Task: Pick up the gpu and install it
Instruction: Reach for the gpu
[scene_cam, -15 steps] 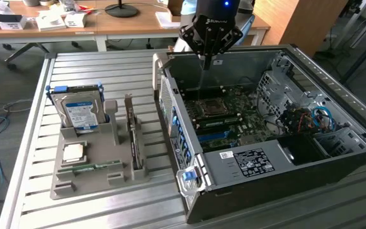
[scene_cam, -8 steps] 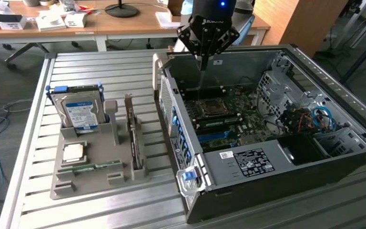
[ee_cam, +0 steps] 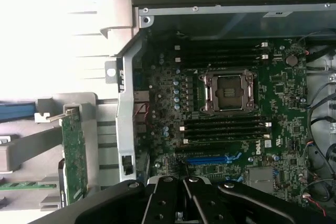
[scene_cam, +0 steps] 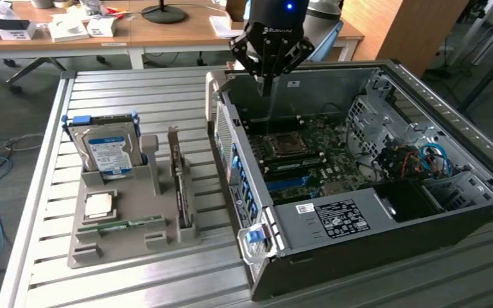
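The arm (scene_cam: 291, 13) is held upright at the far side of the scene, with the wrist pointed straight down. The gripper (scene_cam: 266, 88) is seen shut, its fingers (scene_cam: 266, 80) pressed together.

One computer case (scene_cam: 400, 256), one hard drive (scene_cam: 105, 151), one gpu (scene_cam: 180, 192), one memory stick (scene_cam: 122, 225), one cpu.

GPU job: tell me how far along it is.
Done: nothing yet; the gpu stands on edge in the grey holder beside the computer case. In hand: nothing; the gripper is shut and empty, above the case. Left: both pickup and install; the blue slot on the motherboard is bare.
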`<state>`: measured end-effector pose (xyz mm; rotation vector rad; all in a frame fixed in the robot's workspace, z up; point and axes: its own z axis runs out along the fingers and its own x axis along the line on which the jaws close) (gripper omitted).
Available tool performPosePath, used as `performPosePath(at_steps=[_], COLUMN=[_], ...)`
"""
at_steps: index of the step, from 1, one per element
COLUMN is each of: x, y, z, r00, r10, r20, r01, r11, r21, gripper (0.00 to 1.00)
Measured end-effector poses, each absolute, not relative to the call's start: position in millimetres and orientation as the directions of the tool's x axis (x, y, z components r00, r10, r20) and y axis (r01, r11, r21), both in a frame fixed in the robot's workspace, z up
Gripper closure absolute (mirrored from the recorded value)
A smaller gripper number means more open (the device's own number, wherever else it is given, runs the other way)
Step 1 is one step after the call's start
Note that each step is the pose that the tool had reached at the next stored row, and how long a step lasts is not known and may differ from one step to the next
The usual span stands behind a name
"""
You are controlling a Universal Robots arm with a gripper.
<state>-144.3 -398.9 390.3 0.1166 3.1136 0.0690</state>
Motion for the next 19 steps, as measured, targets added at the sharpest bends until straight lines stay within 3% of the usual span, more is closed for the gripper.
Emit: performPosePath(at_steps=[19], x=[-173.8], y=[-398.9], z=[386.6], r00=[-0.997], r10=[0.075], r20=[-0.023], r01=[0.074], r11=[0.996], r21=[0.045], gripper=[0.89])
